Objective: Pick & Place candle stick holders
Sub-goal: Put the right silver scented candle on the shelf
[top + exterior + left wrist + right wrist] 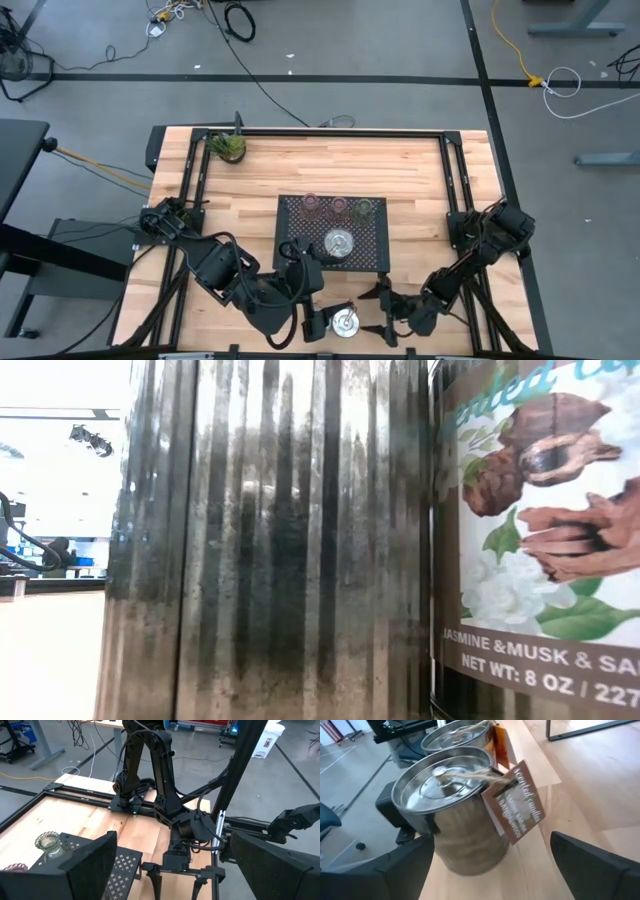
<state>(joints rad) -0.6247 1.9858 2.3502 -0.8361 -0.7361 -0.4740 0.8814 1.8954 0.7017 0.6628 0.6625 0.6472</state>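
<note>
Four candle stick holders sit on the black perforated rectangular tray (375,255): three tinted glass vases (338,206) and a shiny silver tin (340,243). Another silver tin (346,322) waits at the table's near edge, between the wide-open left gripper (312,325) and right gripper (384,316).

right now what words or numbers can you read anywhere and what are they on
"JASMINE &MUSK & SA" on the paper label, cut off at the picture's edge
"NET WT: 8 OZ / 227" below it on the same label, also cut off
Teal script across the label's top: partly out of frame, not readable
"scented candle" on the brown tag tied to the metal tin; its smaller lines are too blurred to read
Nothing readable in the high or left wrist views
</note>
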